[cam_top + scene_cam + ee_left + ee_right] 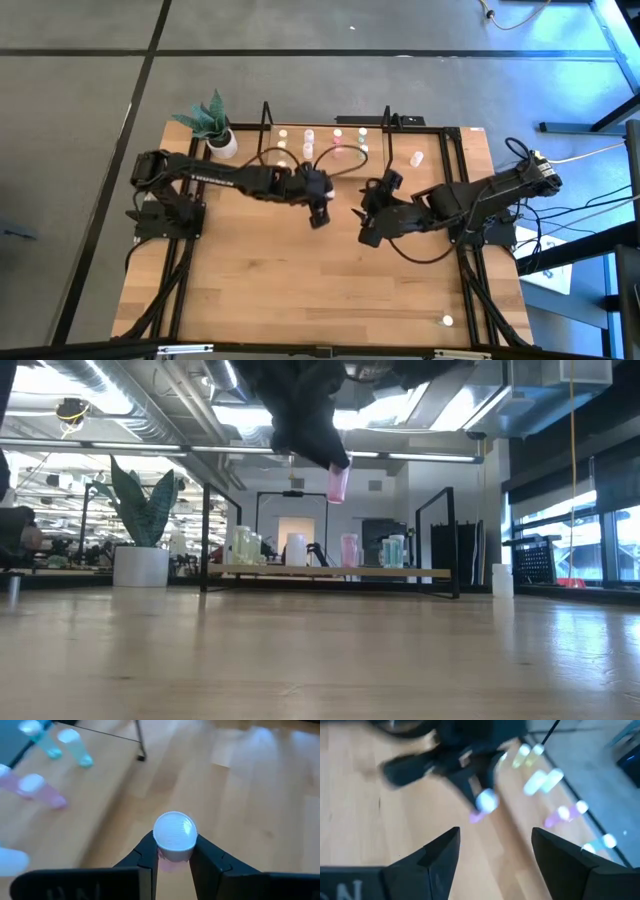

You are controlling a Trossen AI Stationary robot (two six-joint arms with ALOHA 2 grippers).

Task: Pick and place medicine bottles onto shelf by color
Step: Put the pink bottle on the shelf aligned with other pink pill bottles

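Pink bottle [173, 836] hangs above the table, clamped in your left gripper [172, 856] just before the shelf [440, 132]. Carry it level to the other pink bottles [338, 137] there; the right gripper [492, 851] waits nearby with fingers spread wide.

We saw an open lab or workshop: exposed ceiling ducts [150, 400], concrete floor [80, 150], and glass partitions [610, 530].
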